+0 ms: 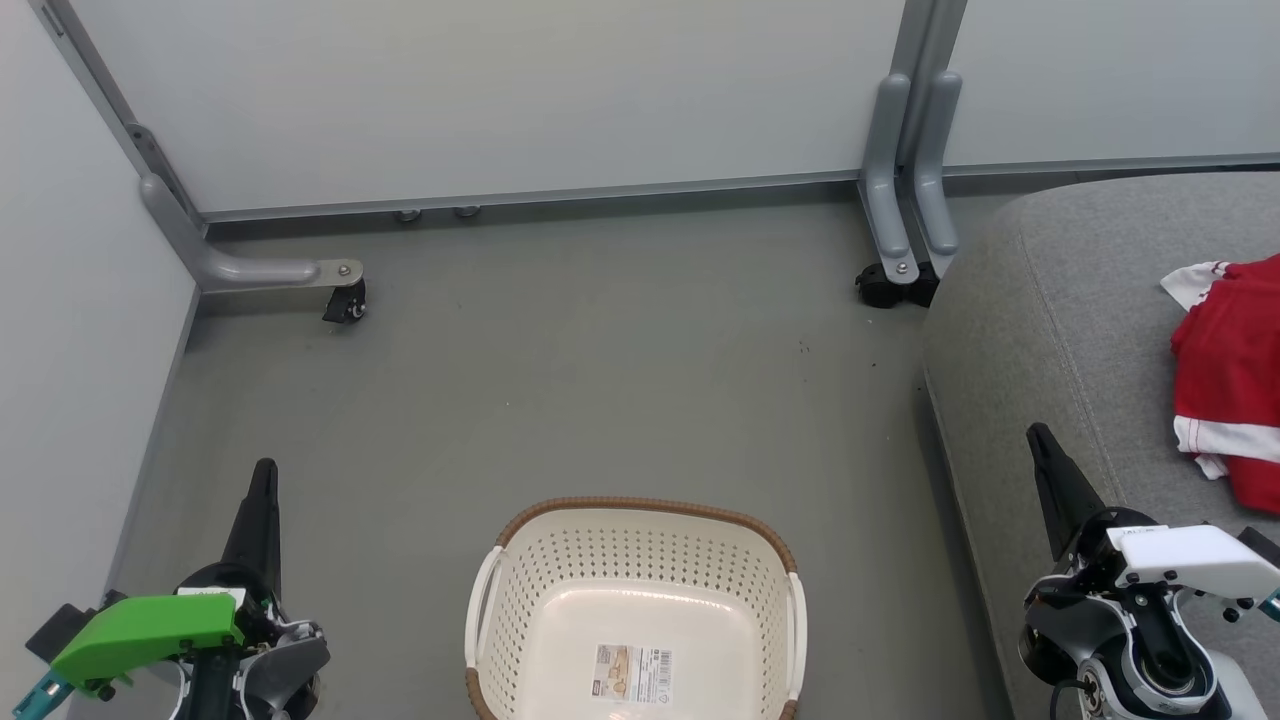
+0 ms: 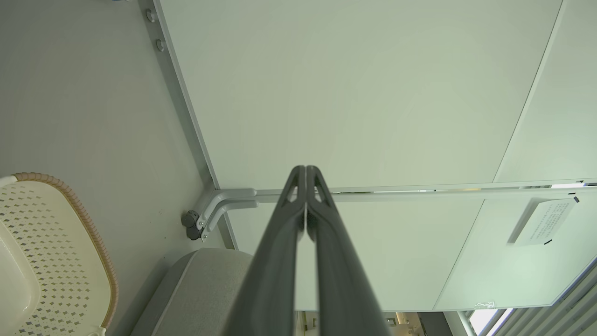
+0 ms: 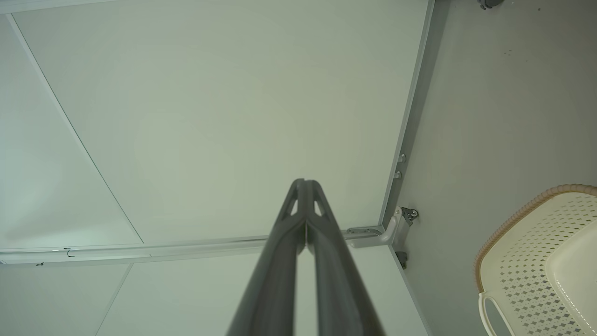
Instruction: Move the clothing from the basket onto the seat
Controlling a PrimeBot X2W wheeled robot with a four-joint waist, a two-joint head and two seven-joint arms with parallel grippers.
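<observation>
The cream basket (image 1: 520,590) stands on the floor at the bottom centre, with nothing inside but a label on its bottom. Part of it also shows in the left wrist view (image 2: 70,261) and the right wrist view (image 3: 527,261). Red clothing with white trim (image 1: 1228,375) lies bunched on the grey seat (image 1: 1060,330) at the right edge. My left gripper (image 1: 264,475) is shut at the lower left, left of the basket, holding nothing. My right gripper (image 1: 1036,435) is shut at the lower right, over the seat's front edge. Both pairs of fingertips (image 2: 305,170) (image 3: 305,183) touch.
Pale partition panels stand at the back and left. Their grey feet carry black casters (image 1: 345,300) (image 1: 893,285) on the grey floor. Open floor lies between the basket and the back panel. A corner of the seat (image 2: 200,289) shows in the left wrist view.
</observation>
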